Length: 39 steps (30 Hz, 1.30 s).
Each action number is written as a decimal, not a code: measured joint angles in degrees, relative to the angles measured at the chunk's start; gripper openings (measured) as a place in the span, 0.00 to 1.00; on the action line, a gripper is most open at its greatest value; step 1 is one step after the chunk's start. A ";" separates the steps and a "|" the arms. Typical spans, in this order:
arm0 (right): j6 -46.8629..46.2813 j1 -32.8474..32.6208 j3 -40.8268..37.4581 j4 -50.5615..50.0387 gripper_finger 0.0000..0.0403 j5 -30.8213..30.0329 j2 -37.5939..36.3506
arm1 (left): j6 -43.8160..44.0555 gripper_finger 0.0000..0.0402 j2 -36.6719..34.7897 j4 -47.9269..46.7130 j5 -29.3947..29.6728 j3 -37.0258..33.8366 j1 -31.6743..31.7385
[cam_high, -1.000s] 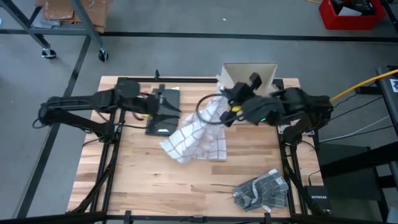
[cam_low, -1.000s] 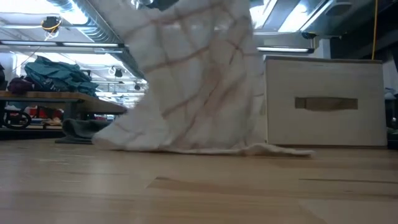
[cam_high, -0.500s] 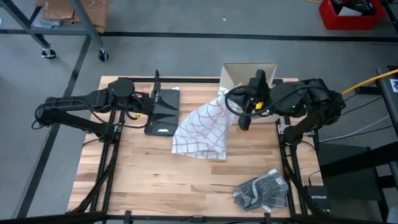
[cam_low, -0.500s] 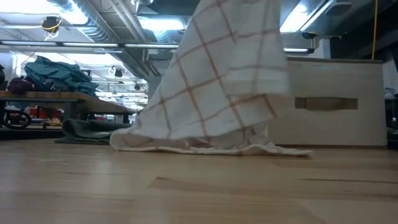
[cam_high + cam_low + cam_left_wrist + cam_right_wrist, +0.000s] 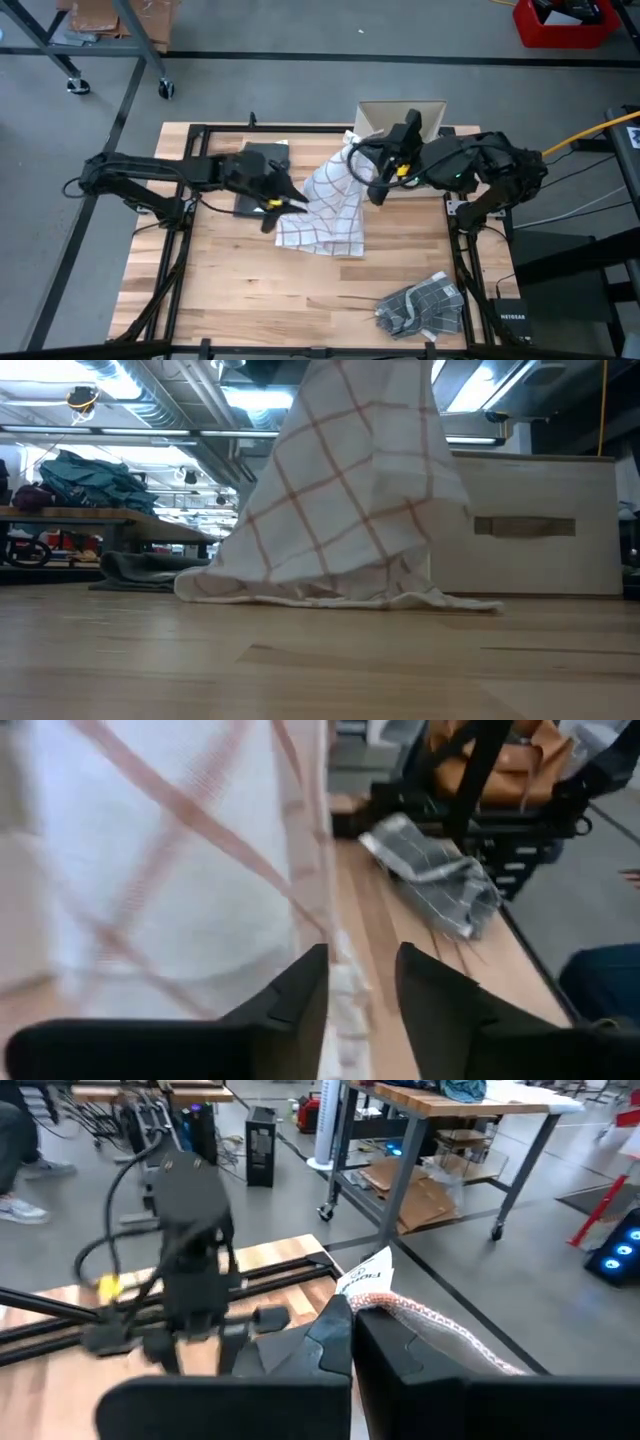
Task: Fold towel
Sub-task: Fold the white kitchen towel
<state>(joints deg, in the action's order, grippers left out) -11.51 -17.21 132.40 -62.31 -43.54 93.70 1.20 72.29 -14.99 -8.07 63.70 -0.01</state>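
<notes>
A white towel (image 5: 330,205) with a thin red-brown check hangs in the middle of the table. Its lower end (image 5: 330,596) lies bunched on the wood. My right gripper (image 5: 358,165) is raised over the far middle, shut on the towel's top. My left gripper (image 5: 290,203) stands at the towel's left side edge, well above the table and nearly level. In the left wrist view its fingers (image 5: 300,1005) are open, and the towel's hem (image 5: 342,985) runs down into the gap between them. My right gripper pinches the towel's top edge (image 5: 400,1315) between its two shut fingers, beside a white label (image 5: 368,1275). A hemmed fold drapes over one finger. The towel hangs below the hold, spread and fairly taut, its lower end on the table. My left gripper: whether its fingers touch the hem I cannot tell.
A pale box (image 5: 400,118) stands at the far edge behind the towel. A dark folded thing (image 5: 258,172) lies at the far left of centre. A grey checked cloth (image 5: 422,305) lies crumpled at the near right. People's legs show beyond the table.
My right gripper has drawn the towel's top up slightly, and the towel still hangs from it, its lower end staying on the table. My left gripper has left the dark thing, gone down and toward the towel's left edge, and rolled its wrist.
</notes>
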 joint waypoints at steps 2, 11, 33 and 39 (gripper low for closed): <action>0.03 0.00 -0.03 -0.07 0.01 -0.44 0.68 | 2.09 0.35 2.80 0.12 -0.04 0.00 -0.93; 2.06 0.00 -0.06 4.43 0.01 -0.87 1.14 | 6.53 0.53 14.02 2.91 -0.06 0.00 -4.50; 4.53 0.00 -0.04 8.69 0.01 1.10 1.17 | 15.50 0.50 20.54 8.52 12.23 -0.03 -3.25; 4.53 0.00 -0.04 8.69 0.01 1.12 1.17 | 15.58 0.50 20.54 8.61 12.24 -0.02 -2.24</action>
<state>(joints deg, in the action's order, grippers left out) -6.98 -17.21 132.35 -53.63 -42.42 94.87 16.78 92.84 -6.38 4.17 63.68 -2.25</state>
